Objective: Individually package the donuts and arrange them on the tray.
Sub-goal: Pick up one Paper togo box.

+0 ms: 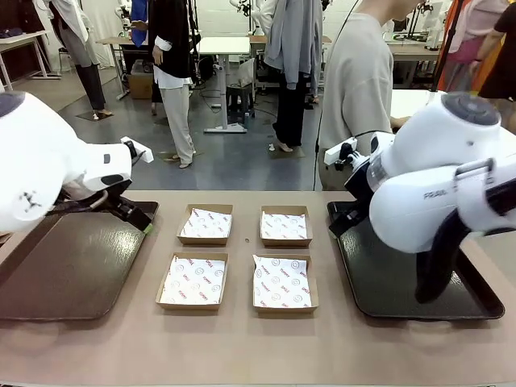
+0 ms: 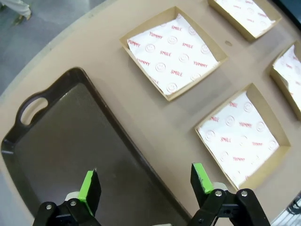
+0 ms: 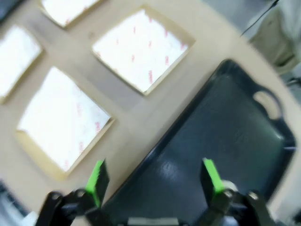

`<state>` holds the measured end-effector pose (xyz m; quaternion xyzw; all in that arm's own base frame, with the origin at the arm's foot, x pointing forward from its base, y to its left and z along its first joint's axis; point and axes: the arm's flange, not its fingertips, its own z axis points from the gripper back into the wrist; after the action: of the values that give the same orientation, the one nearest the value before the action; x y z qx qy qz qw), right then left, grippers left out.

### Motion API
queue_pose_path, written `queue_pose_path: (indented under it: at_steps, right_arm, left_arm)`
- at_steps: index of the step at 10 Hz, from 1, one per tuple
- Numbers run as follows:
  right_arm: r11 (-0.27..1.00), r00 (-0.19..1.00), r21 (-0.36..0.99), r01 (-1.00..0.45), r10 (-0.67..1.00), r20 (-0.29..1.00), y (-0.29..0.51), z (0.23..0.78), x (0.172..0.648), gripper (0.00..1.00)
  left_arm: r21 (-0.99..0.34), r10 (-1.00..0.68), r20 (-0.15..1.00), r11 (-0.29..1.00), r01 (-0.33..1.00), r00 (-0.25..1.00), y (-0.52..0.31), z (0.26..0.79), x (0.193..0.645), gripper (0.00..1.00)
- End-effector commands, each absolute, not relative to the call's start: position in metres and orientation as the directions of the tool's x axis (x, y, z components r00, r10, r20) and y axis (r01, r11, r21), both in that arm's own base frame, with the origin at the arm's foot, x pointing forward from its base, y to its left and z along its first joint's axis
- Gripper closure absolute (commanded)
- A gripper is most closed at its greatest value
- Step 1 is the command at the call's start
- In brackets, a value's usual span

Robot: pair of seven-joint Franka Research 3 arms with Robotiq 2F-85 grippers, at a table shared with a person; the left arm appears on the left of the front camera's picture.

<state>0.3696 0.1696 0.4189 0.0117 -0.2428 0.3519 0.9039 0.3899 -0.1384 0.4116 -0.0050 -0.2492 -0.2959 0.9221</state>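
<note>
Left pincer (image 2: 145, 181) spread open above left tray (image 2: 61, 136); right pincer (image 3: 154, 179), blurred, apparently spread above right tray (image 3: 230, 127).

Four paper-lined boxes (image 1: 193, 280) crowd the tabletop (image 1: 242, 347), thin lanes between them. Left of the boxes a dark tray (image 1: 64, 274) lies bare under the spread left hand (image 2: 145, 181); right of them, the right arm (image 1: 427, 193) overhangs a second tray (image 1: 379, 286).

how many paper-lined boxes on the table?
4, in a two-by-two block at centre: far-left box, far-right box, near-left box, near-right box. None seem hidden.
</note>
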Motion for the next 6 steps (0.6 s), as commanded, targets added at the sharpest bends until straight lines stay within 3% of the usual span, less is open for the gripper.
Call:
queue_pose_path:
  at_steps: [1, 5, 6]
  right_arm:
    - [0.735, 0.667, -0.11, -0.669, 0.659, 0.348, 0.117, 0.417, 0.272, 0.0]
    - [0.782, 0.763, 0.003, -0.623, 0.607, 0.224, 0.084, 0.391, 0.228, 0.0]
    - [0.789, 0.758, -0.056, -0.611, 0.605, 0.243, 0.079, 0.384, 0.237, 0.0]
  left_arm:
    - [0.083, -0.592, 0.4, 0.783, 0.616, 0.7, -0.097, 0.407, 0.285, 0.0]
    - [0.004, -0.598, 0.323, 0.776, 0.63, 0.734, -0.076, 0.393, 0.238, 0.0]
    - [0.004, -0.571, 0.335, 0.797, 0.604, 0.75, -0.073, 0.387, 0.237, 0.0]
